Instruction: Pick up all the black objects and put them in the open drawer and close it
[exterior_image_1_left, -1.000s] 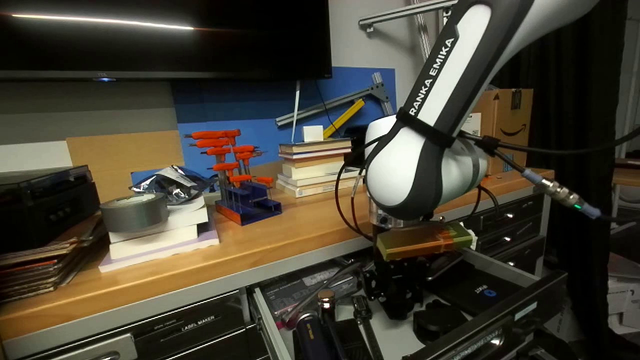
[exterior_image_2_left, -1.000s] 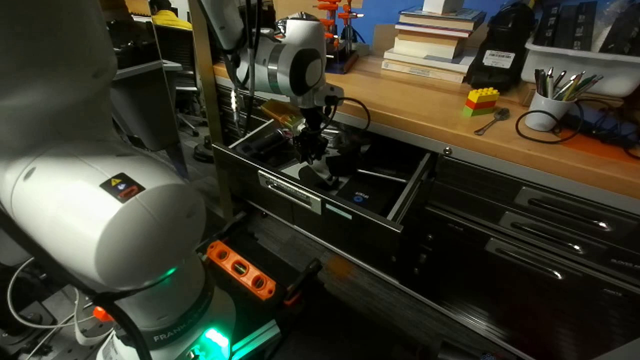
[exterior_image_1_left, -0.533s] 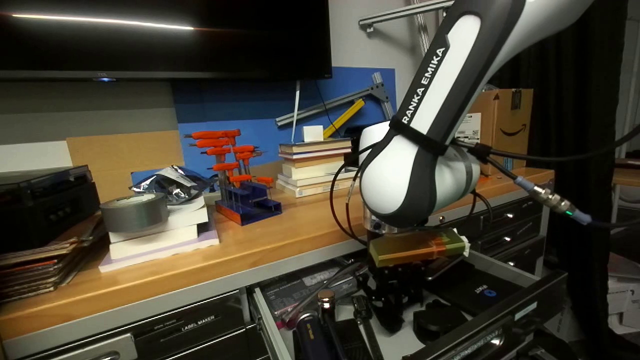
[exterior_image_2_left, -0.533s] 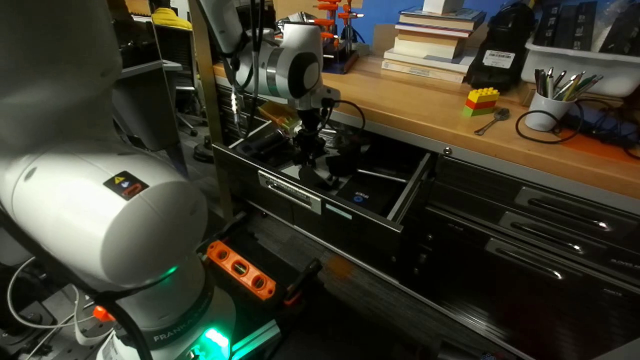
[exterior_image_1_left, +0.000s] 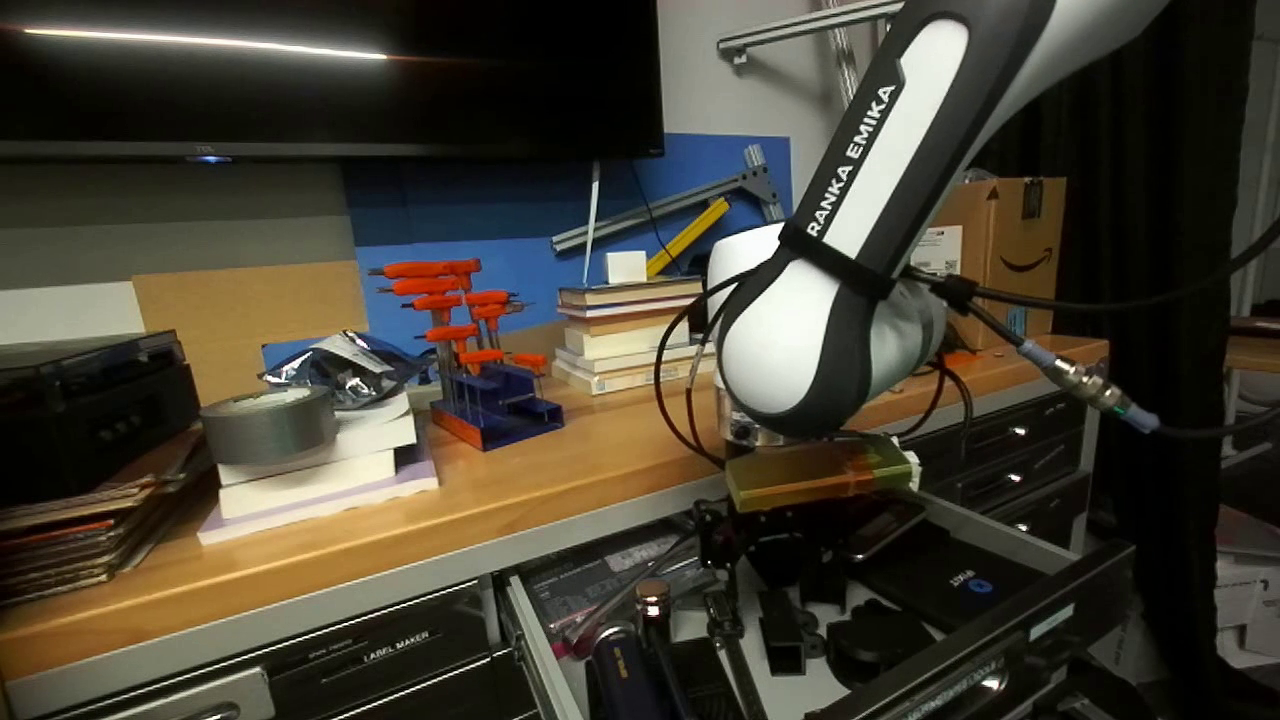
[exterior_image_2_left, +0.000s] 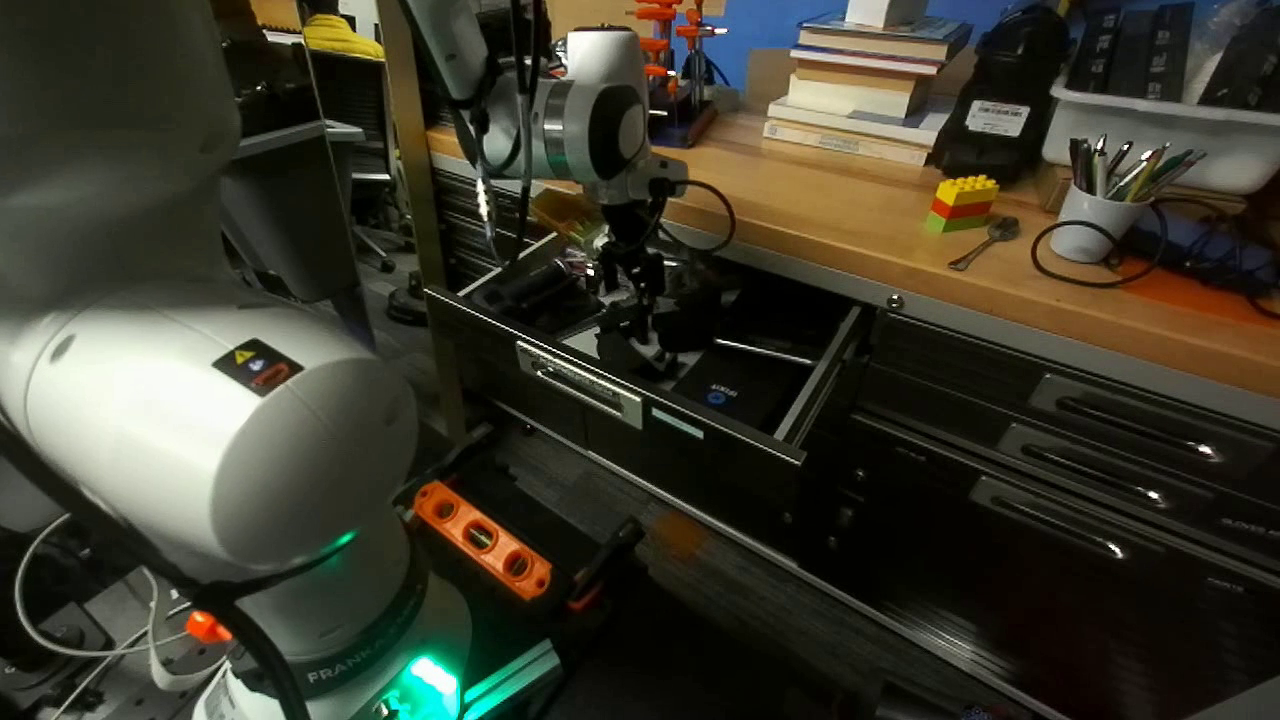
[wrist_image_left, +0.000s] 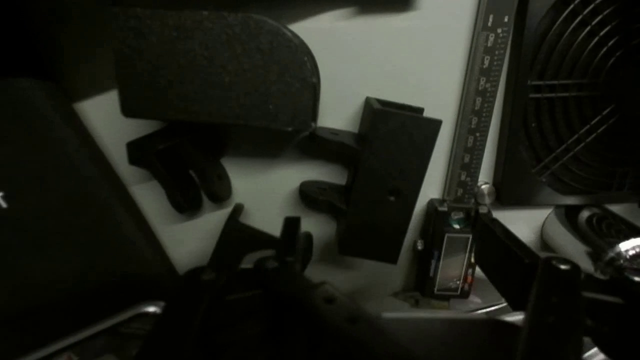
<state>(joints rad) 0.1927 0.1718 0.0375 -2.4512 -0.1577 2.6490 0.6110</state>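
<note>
Across the middle of an exterior view we see a wooden desk (exterior_image_1_left: 600, 440), with books (exterior_image_1_left: 628, 340) stacked before a blue panel (exterior_image_1_left: 550, 282); at lower right juts the open drawer (exterior_image_1_left: 1050, 597). Inside it, just right of centre in the wrist view, lies a pronged black block (wrist_image_left: 392, 185), and toward the upper left a rounded black block (wrist_image_left: 215, 75). Dark prongs (wrist_image_left: 175, 185) show just below the rounded one; whether they belong to it we cannot tell. Our claw (wrist_image_left: 387, 218) hangs over the drawer with its fingers well apart, gripping nothing that we can see. We judge the putting-in done for these two; whether others remain outside we cannot say, since the arm (exterior_image_1_left: 790, 350) hides part of the desk. Closing the drawer is left, once the claw is clear.
</note>
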